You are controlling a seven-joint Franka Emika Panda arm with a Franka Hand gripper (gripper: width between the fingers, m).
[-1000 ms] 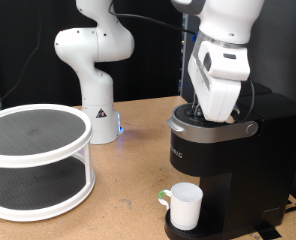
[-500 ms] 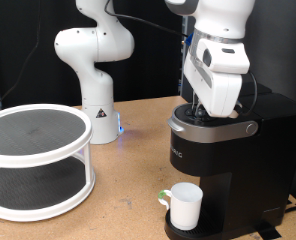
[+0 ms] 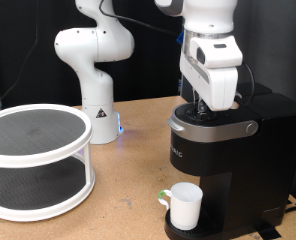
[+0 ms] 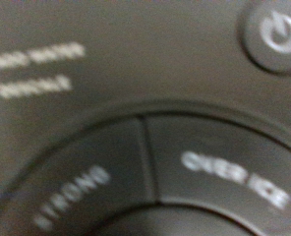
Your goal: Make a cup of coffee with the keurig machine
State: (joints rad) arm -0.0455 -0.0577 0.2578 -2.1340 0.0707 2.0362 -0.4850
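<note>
The keurig machine (image 3: 228, 165) stands black and boxy at the exterior view's right, its silver-grey lid handle shut down. The cup (image 3: 185, 205), a white mug with a small green mark, sits on the drip tray under the spout. My gripper (image 3: 205, 106) hangs straight down onto the machine's top, its fingertips showing below the white hand. The wrist view is blurred and very close to the machine's top panel (image 4: 145, 88), showing the "STRONG" button (image 4: 72, 197), the "OVER ICE" button (image 4: 234, 182) and a round power button (image 4: 276, 34). No fingers show there.
A white two-tier round rack (image 3: 36, 160) stands at the exterior view's left on the wooden table (image 3: 128, 190). My own white robot arm's base (image 3: 96, 80) with a blue light stands behind the middle.
My hand has turned slightly in place over the machine's top. The cup and the machine have not moved.
</note>
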